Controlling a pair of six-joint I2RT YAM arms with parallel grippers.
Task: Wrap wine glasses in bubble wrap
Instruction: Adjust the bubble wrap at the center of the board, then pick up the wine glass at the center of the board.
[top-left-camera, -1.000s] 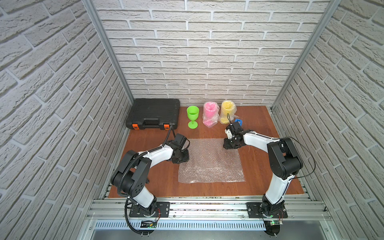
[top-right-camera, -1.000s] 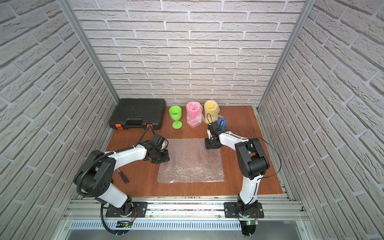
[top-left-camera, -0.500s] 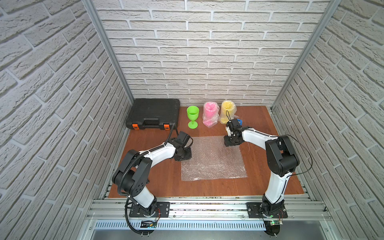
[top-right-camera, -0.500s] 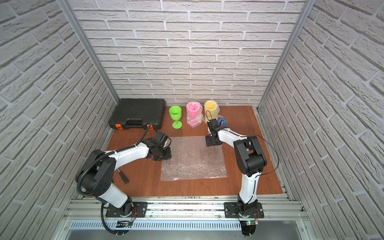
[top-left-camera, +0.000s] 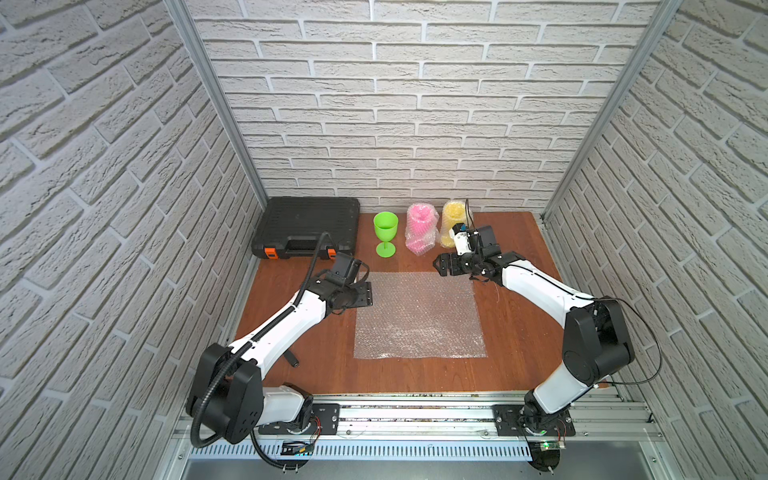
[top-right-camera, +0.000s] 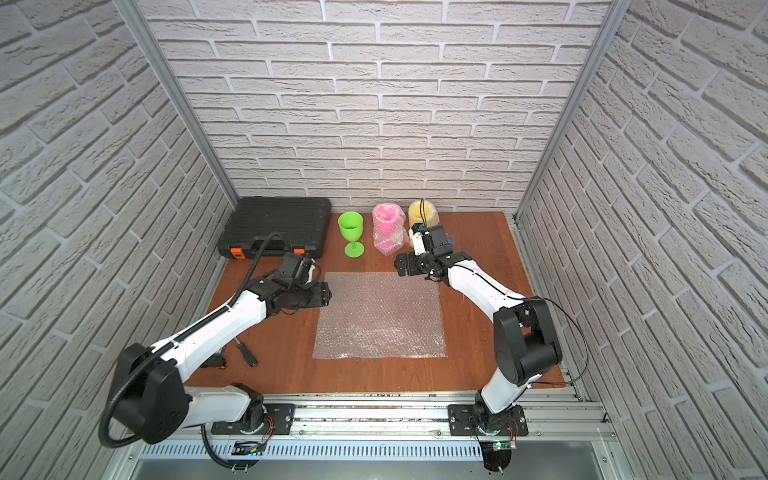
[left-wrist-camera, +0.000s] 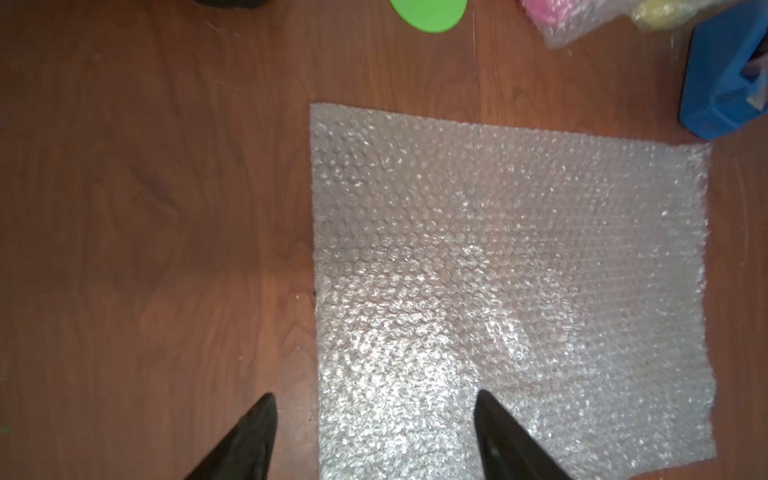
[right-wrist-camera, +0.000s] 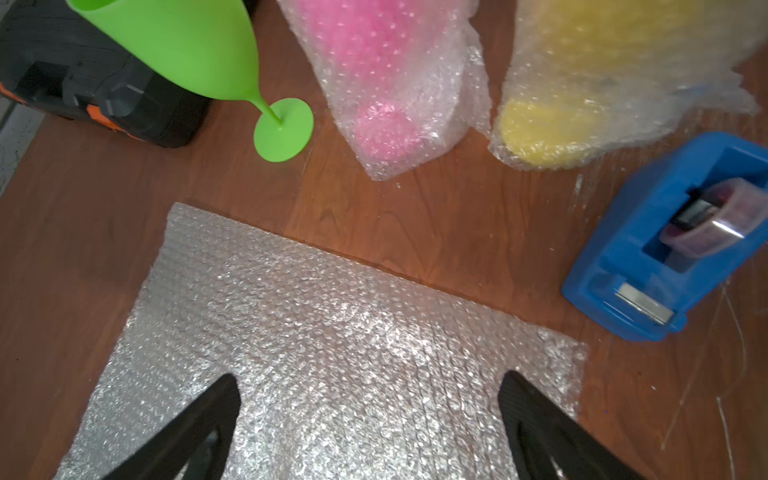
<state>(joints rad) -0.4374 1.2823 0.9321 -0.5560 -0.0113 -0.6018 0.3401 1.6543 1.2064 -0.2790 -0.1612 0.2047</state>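
Note:
A flat sheet of bubble wrap (top-left-camera: 417, 316) (top-right-camera: 380, 316) (left-wrist-camera: 511, 270) (right-wrist-camera: 332, 332) lies mid-table. The bare lime green wine glass (top-left-camera: 385, 232) (top-right-camera: 351, 232) (right-wrist-camera: 195, 45) stands upright behind it. Beside it stand the pink (top-left-camera: 420, 228) (top-right-camera: 387, 228) (right-wrist-camera: 386, 83) and yellow (top-left-camera: 453, 220) (top-right-camera: 422, 212) (right-wrist-camera: 582, 104) wine glasses, each inside bubble wrap. My left gripper (top-left-camera: 369, 295) (top-right-camera: 326, 296) (left-wrist-camera: 374, 395) is open at the sheet's left edge, holding nothing. Over the sheet's far right corner, my right gripper (top-left-camera: 439, 265) (top-right-camera: 400, 265) (right-wrist-camera: 370, 376) is open and empty.
A blue tape dispenser (right-wrist-camera: 648, 249) (left-wrist-camera: 723, 83) sits right of the sheet's far corner, near the yellow glass. A black tool case (top-left-camera: 309, 226) (top-right-camera: 278, 226) lies at the back left. A small black handle (top-left-camera: 291, 357) (top-right-camera: 245, 353) lies under the left arm.
Both grippers have opened and let go of the sheet's far corners. The sheet slid a little toward the back wall and now lies flat.

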